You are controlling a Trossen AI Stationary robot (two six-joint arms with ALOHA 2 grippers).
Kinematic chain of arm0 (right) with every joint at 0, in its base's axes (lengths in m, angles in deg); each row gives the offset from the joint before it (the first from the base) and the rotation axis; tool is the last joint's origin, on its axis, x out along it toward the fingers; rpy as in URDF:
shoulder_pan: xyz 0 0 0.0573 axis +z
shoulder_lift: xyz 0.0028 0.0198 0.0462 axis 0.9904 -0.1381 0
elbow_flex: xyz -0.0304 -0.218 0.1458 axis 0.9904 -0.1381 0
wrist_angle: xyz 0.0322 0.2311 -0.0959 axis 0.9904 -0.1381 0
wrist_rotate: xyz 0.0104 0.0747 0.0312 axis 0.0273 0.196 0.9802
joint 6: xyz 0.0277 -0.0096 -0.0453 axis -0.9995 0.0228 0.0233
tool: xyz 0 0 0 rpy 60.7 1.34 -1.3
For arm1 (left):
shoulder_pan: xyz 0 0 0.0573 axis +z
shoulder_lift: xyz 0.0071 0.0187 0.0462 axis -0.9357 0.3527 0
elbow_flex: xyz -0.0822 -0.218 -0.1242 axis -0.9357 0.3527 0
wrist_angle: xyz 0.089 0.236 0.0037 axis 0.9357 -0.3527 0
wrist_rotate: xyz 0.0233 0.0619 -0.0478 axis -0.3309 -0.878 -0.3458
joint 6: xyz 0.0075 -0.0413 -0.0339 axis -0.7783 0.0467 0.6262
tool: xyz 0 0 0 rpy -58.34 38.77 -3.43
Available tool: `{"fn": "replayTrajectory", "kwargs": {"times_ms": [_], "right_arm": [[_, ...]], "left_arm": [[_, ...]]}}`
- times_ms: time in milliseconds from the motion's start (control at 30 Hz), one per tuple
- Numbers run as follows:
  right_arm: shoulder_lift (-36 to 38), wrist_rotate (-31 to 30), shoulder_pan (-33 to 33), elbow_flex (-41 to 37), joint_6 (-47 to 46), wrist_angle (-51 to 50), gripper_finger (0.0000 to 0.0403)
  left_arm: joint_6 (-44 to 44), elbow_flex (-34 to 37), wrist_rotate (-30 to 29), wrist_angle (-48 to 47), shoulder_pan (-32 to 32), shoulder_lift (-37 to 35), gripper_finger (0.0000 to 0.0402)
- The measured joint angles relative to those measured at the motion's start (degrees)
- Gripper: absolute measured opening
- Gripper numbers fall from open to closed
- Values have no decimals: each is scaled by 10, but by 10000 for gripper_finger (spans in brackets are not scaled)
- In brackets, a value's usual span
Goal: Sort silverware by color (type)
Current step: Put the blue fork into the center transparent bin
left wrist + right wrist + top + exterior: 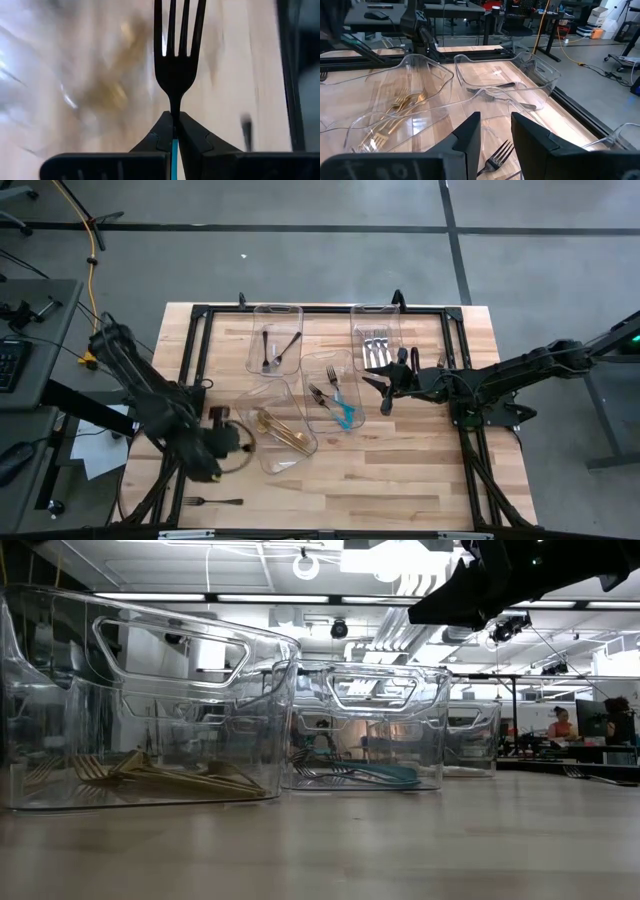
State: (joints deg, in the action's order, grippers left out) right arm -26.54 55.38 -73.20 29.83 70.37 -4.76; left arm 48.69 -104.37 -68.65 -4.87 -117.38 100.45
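My left gripper (214, 462) is near the table's left front, beside the gold-fork bin (278, 430), shut on a fork (175, 60) with dark tines and a teal handle. My right gripper (385, 387) is open and hovers between the teal-handled bin (335, 395) and the silver-fork bin (377, 345). In the right wrist view its fingers (495, 132) stand over a fork head (496, 156) and touch nothing. Gold forks (400, 107) lie flat in their bin. Two black forks (275, 348) lie in the far bin. My left gripper pinches the fork between its two fingertips (192, 135), just behind the neck where the teal handle (174, 150) begins. The fork runs on along the fingers, tines pointing away from the wrist. It appears lifted clear of the table.
One black fork (212, 502) lies alone on the wood near the front left edge. A black metal frame (190, 380) runs round the tabletop. Four clear bins crowd the table's middle; bare wood (400, 480) lies along the front right.
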Motion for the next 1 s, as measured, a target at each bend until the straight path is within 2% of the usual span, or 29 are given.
{"fn": "replayTrajectory", "kwargs": {"times_ms": [100, 200, 267, 333, 400, 533, 633, 767, 900, 1000], "right_arm": [[0, 0, 0, 0, 0, 0, 103], [0, 0, 0, 0, 0, 5, 103], [0, 0, 0, 0, 0, 6, 103], [0, 0, 0, 0, 0, 7, 103], [0, 0, 0, 0, 1, 9, 103], [0, 1, 0, 0, 1, 9, 103], [0, 1, 0, 0, -10, 14, 103], [0, 3, 0, 0, -10, 25, 103], [0, 3, 0, 0, -9, 48, 103], [0, 3, -7, 0, -9, 63, 103]], "left_arm": [[-62, -4, -132, 32, 0, -56, 3], [-191, 10, -270, 122, 3, -109, 3], [-288, 28, -317, 204, 17, -138, 3], [-368, 52, -319, 289, 42, -164, 3], [-444, 89, -288, 393, 76, -186, 3], [-544, 195, -149, 613, 159, -214, 3], [-576, 296, -47, 790, 229, -220, 3], [-563, 424, 50, 1034, 322, -202, 3], [-525, 501, 81, 1185, 388, -170, 3], [-510, 516, 83, 1215, 411, -150, 3]]}}
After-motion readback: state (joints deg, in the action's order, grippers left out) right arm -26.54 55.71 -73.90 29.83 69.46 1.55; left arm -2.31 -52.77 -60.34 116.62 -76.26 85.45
